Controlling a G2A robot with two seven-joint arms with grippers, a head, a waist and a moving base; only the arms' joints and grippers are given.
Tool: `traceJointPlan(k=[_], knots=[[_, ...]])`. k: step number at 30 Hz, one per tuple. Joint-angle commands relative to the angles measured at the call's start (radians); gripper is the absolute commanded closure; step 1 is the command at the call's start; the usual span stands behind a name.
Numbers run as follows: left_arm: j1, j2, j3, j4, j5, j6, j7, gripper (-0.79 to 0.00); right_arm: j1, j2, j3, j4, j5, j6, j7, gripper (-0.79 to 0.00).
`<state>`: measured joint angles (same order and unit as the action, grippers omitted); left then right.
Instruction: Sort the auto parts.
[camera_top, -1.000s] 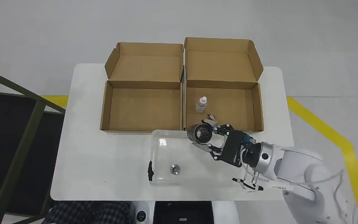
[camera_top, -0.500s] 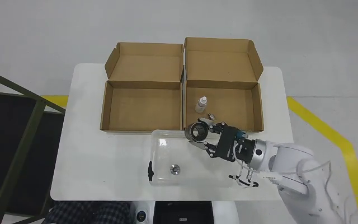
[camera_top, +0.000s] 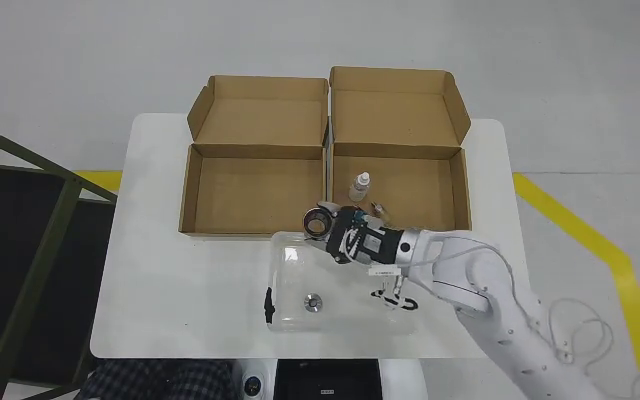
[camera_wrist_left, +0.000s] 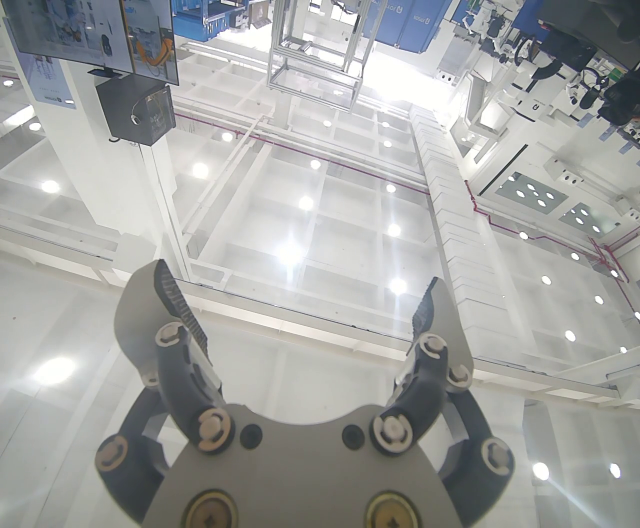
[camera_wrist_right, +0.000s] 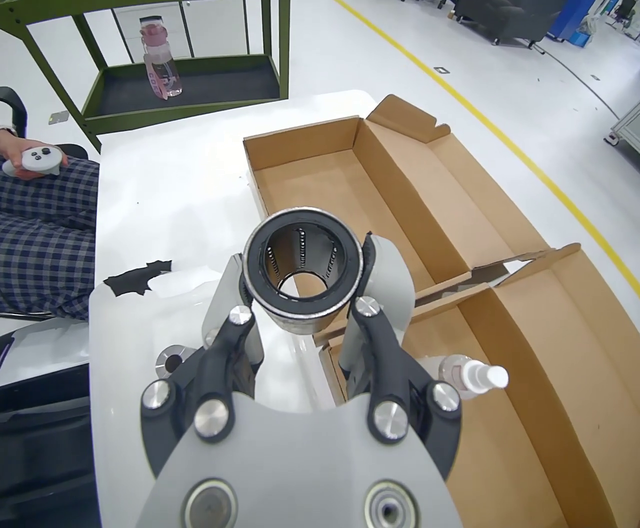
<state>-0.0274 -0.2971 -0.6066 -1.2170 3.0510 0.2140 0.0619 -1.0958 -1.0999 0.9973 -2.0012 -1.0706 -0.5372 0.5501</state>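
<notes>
Table (camera_top: 160, 250): spray bottle (camera_top: 360, 185) near gripped bearing (camera_top: 320, 222).

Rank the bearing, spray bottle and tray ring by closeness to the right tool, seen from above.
1. The bearing, held in the right tool.
2. The spray bottle, in the right box.
3. The ring, in the tray, nearer the robot.

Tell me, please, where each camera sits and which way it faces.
Top: above the arms, looking down at the table; the right gripper shows, shut on the bearing.
Left wrist: on the left arm, facing up at the ceiling; the left gripper shows, open.
Right wrist: on the right arm, looking across the table over that gripper.
Shared: top and right wrist both show bearing and bottle.
</notes>
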Motion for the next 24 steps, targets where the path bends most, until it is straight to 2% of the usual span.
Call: traceJointPlan(k=[1, 12, 24], knots=[[0.000, 0.000, 0.000, 0.000, 0.000, 0.000, 0.000, -0.785, 0.042, -0.010, -0.032, 0.034, 0.007, 0.014, 0.010, 0.000], [0.000, 0.000, 0.000, 0.000, 0.000, 0.000, 0.000, -0.785, 0.226, -0.069, -0.177, 0.211, 0.040, 0.112, 0.061, 0.000], [0.000, 0.000, 0.000, 0.000, 0.000, 0.000, 0.000, -0.785, 0.336, -0.125, -0.276, 0.350, 0.035, 0.178, 0.092, 0.000]])
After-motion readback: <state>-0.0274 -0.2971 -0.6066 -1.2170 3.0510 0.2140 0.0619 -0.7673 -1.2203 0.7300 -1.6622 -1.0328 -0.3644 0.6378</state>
